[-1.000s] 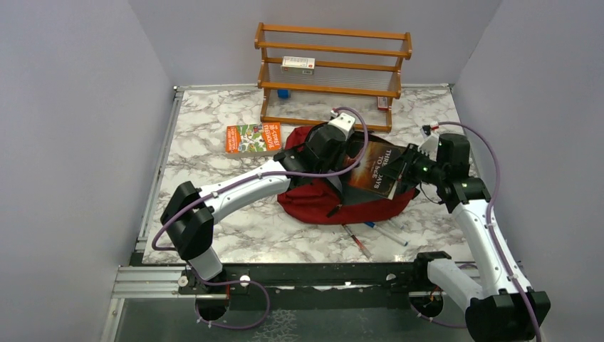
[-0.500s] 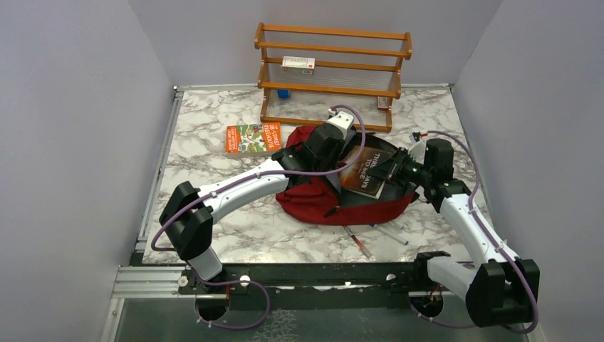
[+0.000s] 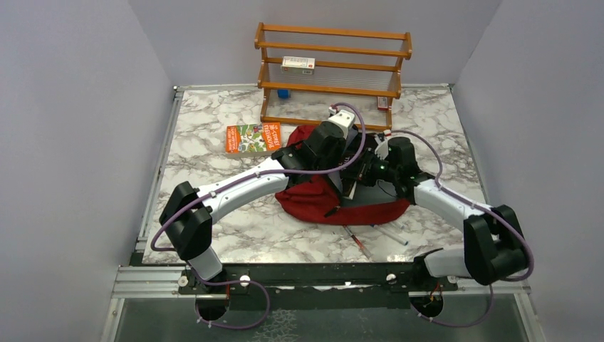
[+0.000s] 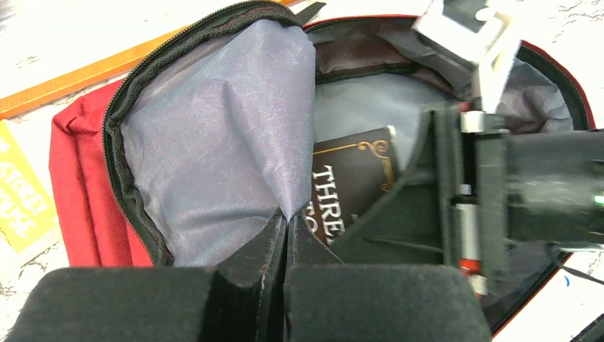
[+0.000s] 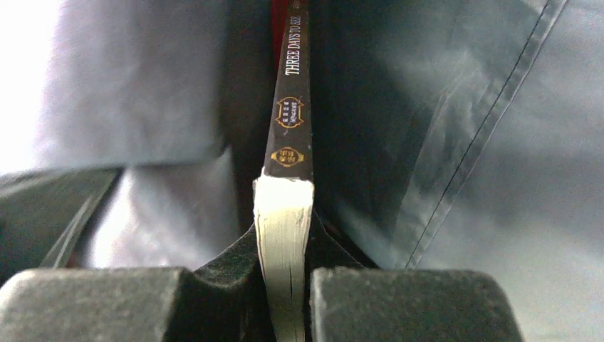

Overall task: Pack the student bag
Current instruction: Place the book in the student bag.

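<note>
The dark-red student bag (image 3: 313, 201) lies open at the table's middle. My left gripper (image 4: 286, 224) is shut on its grey lining (image 4: 214, 142) and holds the flap up; in the top view this gripper (image 3: 340, 158) sits over the bag's mouth. My right gripper (image 5: 283, 235) is shut on a dark book (image 5: 290, 107) titled "Three Days to See", held on edge inside the bag. The book (image 4: 349, 178) also shows in the left wrist view, partly behind the right gripper. In the top view the right gripper (image 3: 362, 171) is in the bag's opening.
An orange book (image 3: 253, 138) lies on the marble left of the bag. A wooden rack (image 3: 332, 71) stands at the back with a small box (image 3: 298, 64) on it. Two pens (image 3: 370, 235) lie in front of the bag.
My right arm has swung left and carried the dark book from above the bag's right side into its opening. The left gripper has kept the flap held up.
</note>
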Controlling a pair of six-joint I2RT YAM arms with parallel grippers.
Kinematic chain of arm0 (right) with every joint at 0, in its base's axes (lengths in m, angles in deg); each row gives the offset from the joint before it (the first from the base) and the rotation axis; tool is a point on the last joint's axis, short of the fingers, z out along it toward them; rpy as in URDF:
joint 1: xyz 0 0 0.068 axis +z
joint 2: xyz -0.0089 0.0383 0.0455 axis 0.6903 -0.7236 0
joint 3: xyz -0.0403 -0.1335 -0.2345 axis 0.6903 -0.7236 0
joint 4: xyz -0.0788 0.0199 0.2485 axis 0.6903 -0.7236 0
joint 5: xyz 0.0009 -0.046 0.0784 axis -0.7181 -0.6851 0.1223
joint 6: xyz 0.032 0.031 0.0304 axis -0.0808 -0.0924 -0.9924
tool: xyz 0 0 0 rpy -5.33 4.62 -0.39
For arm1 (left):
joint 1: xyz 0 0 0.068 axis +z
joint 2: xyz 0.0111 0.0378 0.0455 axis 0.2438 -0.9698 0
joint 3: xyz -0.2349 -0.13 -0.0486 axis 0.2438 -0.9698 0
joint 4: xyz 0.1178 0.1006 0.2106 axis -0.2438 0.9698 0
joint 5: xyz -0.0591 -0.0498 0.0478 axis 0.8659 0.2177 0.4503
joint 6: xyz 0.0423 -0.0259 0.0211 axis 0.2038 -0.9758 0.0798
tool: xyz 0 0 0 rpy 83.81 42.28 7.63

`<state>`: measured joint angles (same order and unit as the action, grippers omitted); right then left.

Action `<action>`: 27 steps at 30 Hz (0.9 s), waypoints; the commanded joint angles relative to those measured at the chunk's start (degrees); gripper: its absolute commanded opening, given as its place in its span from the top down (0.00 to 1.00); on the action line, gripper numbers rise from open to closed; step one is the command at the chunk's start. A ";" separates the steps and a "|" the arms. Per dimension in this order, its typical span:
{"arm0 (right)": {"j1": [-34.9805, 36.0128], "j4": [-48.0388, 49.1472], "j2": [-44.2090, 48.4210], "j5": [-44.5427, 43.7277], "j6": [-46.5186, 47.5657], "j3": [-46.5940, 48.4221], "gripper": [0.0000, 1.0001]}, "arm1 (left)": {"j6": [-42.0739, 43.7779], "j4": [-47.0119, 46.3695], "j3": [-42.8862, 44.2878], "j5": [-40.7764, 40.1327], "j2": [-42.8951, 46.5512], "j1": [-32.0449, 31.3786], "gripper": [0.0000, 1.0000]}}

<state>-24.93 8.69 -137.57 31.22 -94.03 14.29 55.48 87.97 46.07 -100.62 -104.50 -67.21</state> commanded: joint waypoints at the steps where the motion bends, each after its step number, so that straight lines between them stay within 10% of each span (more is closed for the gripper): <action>1: 0.87 12.21 -6.08 -2.97 -2.19 1.55 0.99 | -1.49 -3.87 3.41 3.04 0.99 0.10 1.00; 12: 3.86 15.62 -20.20 -8.23 0.51 6.05 0.81 | -2.09 -4.02 2.98 4.13 0.69 0.10 1.00; 27: 3.87 2.18 -9.90 -23.81 9.67 5.77 0.32 | -1.95 -3.69 -0.07 1.59 1.55 0.10 1.00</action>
<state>-21.19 16.34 -153.75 15.29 -88.79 19.08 54.08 87.81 46.49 -98.11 -104.50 -67.06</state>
